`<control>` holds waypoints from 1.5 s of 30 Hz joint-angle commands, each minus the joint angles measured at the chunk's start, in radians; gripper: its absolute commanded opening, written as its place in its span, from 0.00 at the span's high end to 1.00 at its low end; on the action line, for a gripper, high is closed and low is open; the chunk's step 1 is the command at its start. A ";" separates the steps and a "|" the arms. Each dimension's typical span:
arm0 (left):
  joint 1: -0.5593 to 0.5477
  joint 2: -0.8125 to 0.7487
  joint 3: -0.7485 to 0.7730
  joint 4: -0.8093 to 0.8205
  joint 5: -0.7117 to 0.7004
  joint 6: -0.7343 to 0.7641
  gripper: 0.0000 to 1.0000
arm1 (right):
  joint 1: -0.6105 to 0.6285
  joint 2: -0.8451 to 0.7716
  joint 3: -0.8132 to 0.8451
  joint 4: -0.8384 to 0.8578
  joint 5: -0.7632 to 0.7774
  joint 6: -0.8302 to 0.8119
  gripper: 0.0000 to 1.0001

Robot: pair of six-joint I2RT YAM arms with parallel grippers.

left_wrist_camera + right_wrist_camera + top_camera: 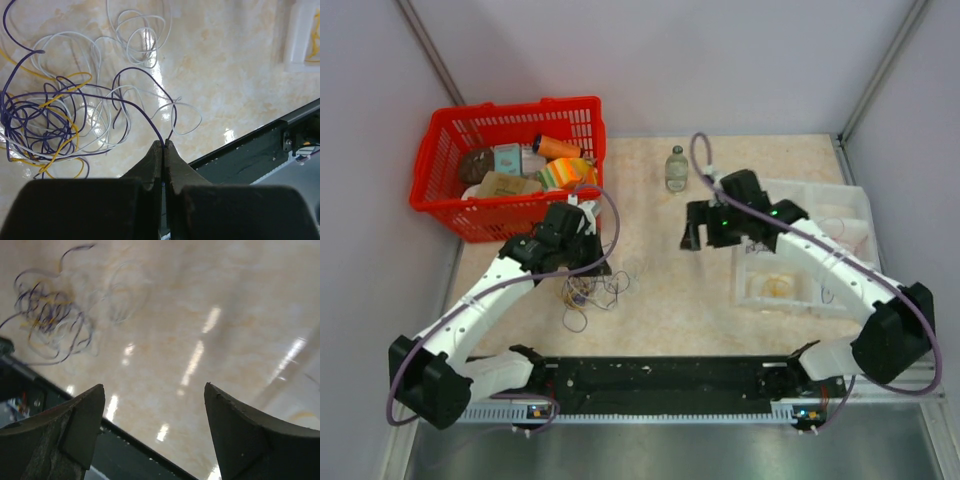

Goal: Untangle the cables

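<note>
Open tabletop [665, 290] is left between the cables [588, 293] and the white tray [840, 215]; farther back, passage is narrowed by a bottle [676, 168].

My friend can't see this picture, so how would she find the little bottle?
Find the red basket at the back left. Look right of it, past a bare gap, to the bottle standing alone. It is the only small, clear, upright thing there, while the basket's things are piled together.

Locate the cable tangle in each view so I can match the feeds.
Top external: cable tangle left of centre, nearer than the red basket.
Left wrist: cable tangle fills the left side.
Right wrist: cable tangle upper left, blurred.
Shared landmark: black rail at the near edge; lower right in left wrist, lower left in right wrist.
</note>
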 commanded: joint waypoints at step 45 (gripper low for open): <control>0.004 -0.184 0.577 -0.154 -0.273 -0.020 0.43 | 0.587 -0.021 0.309 0.696 0.172 -0.104 1.00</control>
